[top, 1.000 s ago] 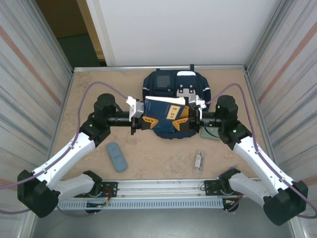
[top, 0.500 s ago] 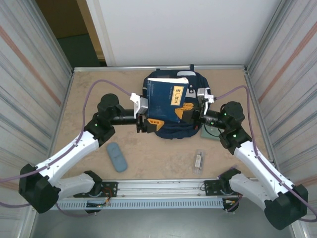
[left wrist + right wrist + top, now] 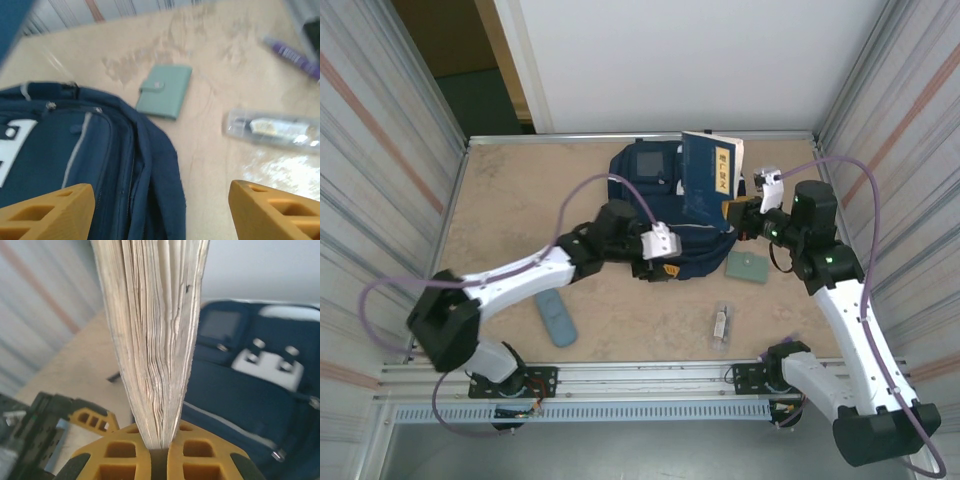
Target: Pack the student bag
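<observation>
**Book held upright over the bag, left fingers spread**

**Top view.** The bag [image 3: 665, 215] lies at the back middle of the bench [image 3: 520, 200], with its grey panel toward the far wall. The right fingers [image 3: 738, 211] pinch a dark blue book [image 3: 710, 180] low on its right edge. They hold it upright above the bag's right half. Yellow characters run down the cover, too small to read. The left fingers [image 3: 664, 269] hang over the bag's near edge. A blue case [image 3: 555, 316] lies by the left arm. A green wallet [image 3: 748, 266] sits just beside the bag's near right corner, and a clear packet [image 3: 721, 322] lies nearer the arm bases.

**Left wrist.** The left fingers [image 3: 45, 210] stand spread wide with nothing between them. Below them is the bag [image 3: 85, 155], showing a thin white zipper line. A white patch on it bears dark marks, but the frame edge cuts them off and they cannot be read. The wallet [image 3: 165, 91], closed by a snap tab, lies just beside the bag's edge. The packet [image 3: 272, 127] lies to the right of the wallet, and its label is too blurred to read. A purple marker pen lies in the top right corner.

**Right wrist.** The right fingers [image 3: 200, 455] are pressed onto the book [image 3: 155, 340], whose page edges face the camera. Behind it lies the bag [image 3: 240, 405], with its grey panel and a white patch in sight.
</observation>
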Controlling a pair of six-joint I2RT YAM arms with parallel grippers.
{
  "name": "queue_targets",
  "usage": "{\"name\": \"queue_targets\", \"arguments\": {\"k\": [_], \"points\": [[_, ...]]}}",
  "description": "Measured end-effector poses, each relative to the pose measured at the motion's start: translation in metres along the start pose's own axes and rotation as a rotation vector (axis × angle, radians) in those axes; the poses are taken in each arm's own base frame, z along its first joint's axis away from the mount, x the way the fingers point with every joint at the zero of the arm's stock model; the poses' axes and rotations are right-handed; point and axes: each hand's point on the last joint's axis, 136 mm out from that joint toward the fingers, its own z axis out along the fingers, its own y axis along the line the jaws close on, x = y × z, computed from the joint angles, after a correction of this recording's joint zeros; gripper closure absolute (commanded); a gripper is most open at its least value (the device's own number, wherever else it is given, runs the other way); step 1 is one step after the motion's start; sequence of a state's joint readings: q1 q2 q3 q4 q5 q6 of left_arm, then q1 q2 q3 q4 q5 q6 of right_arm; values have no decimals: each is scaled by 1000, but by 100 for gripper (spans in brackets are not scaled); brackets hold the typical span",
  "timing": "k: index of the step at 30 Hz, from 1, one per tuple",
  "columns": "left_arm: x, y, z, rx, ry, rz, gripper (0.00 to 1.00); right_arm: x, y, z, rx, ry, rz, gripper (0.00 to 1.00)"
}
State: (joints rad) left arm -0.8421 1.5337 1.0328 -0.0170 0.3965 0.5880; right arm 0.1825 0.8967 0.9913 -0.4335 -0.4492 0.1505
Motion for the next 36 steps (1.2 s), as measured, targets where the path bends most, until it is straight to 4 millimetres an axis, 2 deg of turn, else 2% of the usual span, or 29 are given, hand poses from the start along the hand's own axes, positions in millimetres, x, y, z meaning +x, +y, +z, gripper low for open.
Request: {"name": "queue_targets", "arguments": {"k": [3, 6, 10, 12, 15, 20, 26, 28, 29, 31, 32, 34, 36], "points": [[28, 13, 30, -30, 112, 29, 26, 13, -18, -3, 90, 48, 15, 100], [51, 33, 54, -86, 209, 67, 24, 18, -27, -7, 137, 61, 15, 100], [83, 56, 77, -163, 343, 106, 23, 16, -28, -18, 162, 39, -7, 100], [92, 63, 84, -179, 387, 103, 25, 16, -26, -22, 162, 30, -19, 100], [93, 68, 86, -191, 403, 82, 35, 20, -26, -27, 165, 37, -31, 100], [93, 75, 81, -152, 369, -14, 42, 33, -27, -29, 170, 62, -39, 100], [100, 81, 72, -98, 349, -92, 51, 37, -25, -34, 169, 63, -52, 100], [99, 84, 72, -87, 356, -103, 57, 38, -25, -34, 169, 67, -51, 100], [99, 84, 74, -78, 357, -106, 57, 39, -25, -34, 170, 69, -49, 100], [98, 82, 82, -47, 351, -106, 46, 43, -26, -34, 171, 74, -43, 100], [99, 81, 86, -35, 351, -101, 45, 46, -27, -34, 172, 82, -39, 100], [104, 74, 91, -12, 360, -96, 46, 51, -28, -33, 175, 100, -29, 100], [105, 69, 94, 0, 365, -88, 55, 56, -29, -33, 176, 114, -17, 100]]}}
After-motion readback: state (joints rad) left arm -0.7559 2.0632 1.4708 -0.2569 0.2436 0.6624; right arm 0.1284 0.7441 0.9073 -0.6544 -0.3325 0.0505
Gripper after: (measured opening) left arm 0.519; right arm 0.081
